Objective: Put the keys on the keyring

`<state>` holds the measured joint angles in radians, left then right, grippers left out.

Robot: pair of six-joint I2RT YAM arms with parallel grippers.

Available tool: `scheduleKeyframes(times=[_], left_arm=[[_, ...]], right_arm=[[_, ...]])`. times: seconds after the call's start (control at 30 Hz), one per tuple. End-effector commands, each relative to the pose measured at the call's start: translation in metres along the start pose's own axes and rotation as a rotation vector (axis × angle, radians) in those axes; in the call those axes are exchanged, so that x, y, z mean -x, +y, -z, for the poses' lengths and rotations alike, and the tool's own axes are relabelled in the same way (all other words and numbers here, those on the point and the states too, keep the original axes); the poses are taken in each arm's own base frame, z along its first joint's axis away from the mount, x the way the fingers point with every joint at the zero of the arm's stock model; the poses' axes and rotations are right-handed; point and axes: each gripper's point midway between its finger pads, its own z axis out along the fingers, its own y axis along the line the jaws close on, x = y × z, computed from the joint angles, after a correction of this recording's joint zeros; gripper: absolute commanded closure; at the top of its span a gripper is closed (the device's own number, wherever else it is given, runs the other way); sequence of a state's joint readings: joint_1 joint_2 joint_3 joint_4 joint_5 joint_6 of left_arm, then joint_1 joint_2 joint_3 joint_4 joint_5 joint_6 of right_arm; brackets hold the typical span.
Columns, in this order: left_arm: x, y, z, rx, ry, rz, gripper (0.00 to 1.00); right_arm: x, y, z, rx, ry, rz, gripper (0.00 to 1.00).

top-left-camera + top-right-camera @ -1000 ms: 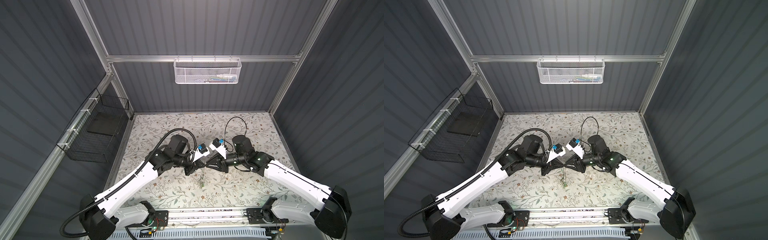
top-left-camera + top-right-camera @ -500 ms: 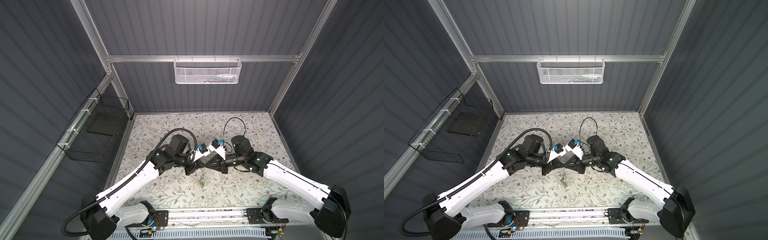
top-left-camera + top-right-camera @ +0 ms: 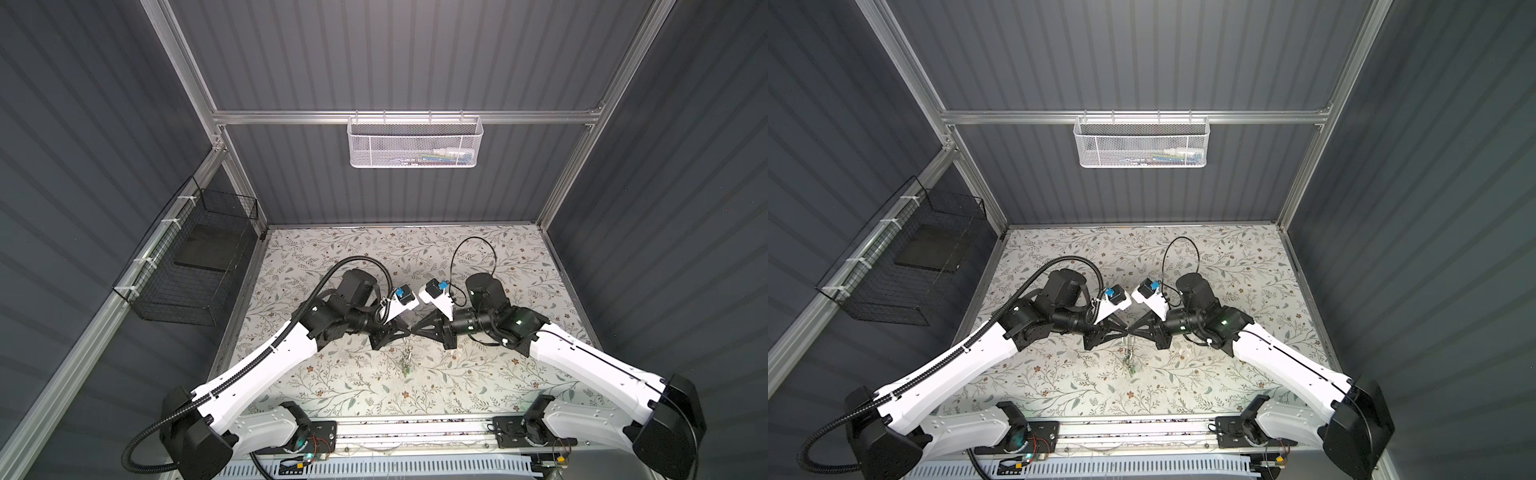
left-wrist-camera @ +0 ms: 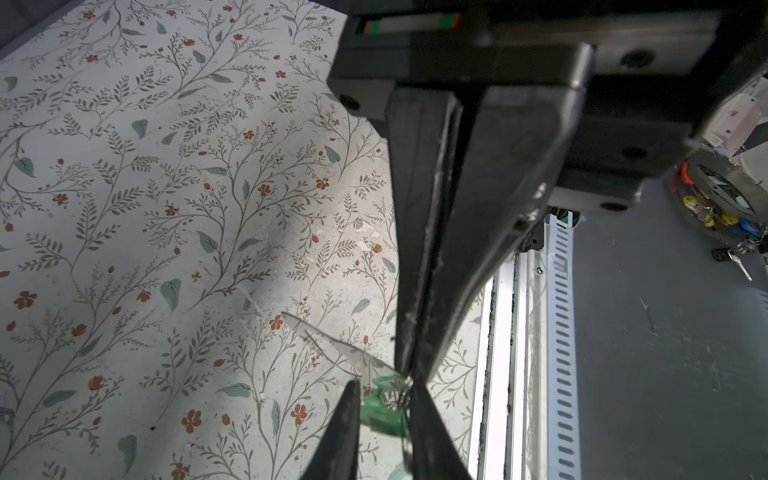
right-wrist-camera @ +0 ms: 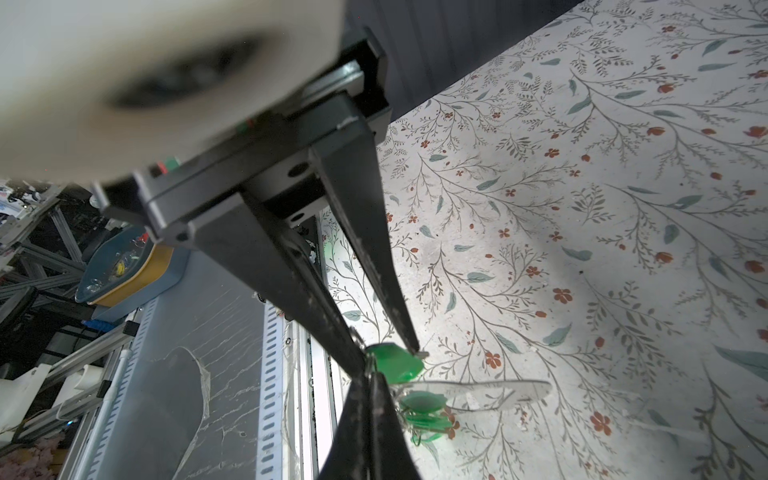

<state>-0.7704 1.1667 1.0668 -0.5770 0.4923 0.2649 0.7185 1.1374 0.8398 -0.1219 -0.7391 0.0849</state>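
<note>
Both grippers meet tip to tip above the middle of the floral mat. My right gripper [image 5: 369,376] [image 3: 414,330] is shut on one end of the keyring [image 5: 478,390], a flat pale grey loop that sticks out sideways from its tips. Several green keys [image 5: 419,411] [image 3: 406,365] hang from the loop by small silver rings. My left gripper [image 4: 384,384] [image 3: 404,331] is open by a narrow gap, and one green key [image 4: 380,411] [image 5: 395,361] sits between its fingers. In the left wrist view the keyring [image 4: 332,343] runs away from the shut right fingers [image 4: 419,249].
A white mesh basket [image 3: 414,143] hangs on the back rail and a black wire basket [image 3: 195,257] on the left wall. A thin black cable [image 3: 473,253] loops above the right wrist. The aluminium rail [image 3: 415,432] runs along the mat's front edge.
My left gripper's jaws have parted after being shut. My right gripper's jaws have closed fully. Both arms stay almost where they were, tips together.
</note>
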Motion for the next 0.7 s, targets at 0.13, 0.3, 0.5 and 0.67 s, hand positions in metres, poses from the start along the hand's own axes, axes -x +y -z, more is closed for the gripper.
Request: scheduleKeyframes(times=[0.13,0.3,0.5,0.67], left_arm=[[0.050,-0.006,0.040,0.085,-0.278,-0.005,0.69],[0.053,0.000,0.035,0.090,-0.354,0.050,0.70],[0.059,0.009,0.020,0.069,-0.363,0.147,0.69],[0.064,0.011,0.014,0.050,-0.341,0.160,0.68]], right_arm=[[0.036,-0.007,0.026,-0.061,-0.240,0.027,1.00],[0.050,-0.012,0.042,-0.099,-0.355,0.014,1.00],[0.055,-0.012,0.051,-0.131,-0.409,0.032,1.00],[0.053,-0.011,0.051,-0.132,-0.393,0.031,1.00]])
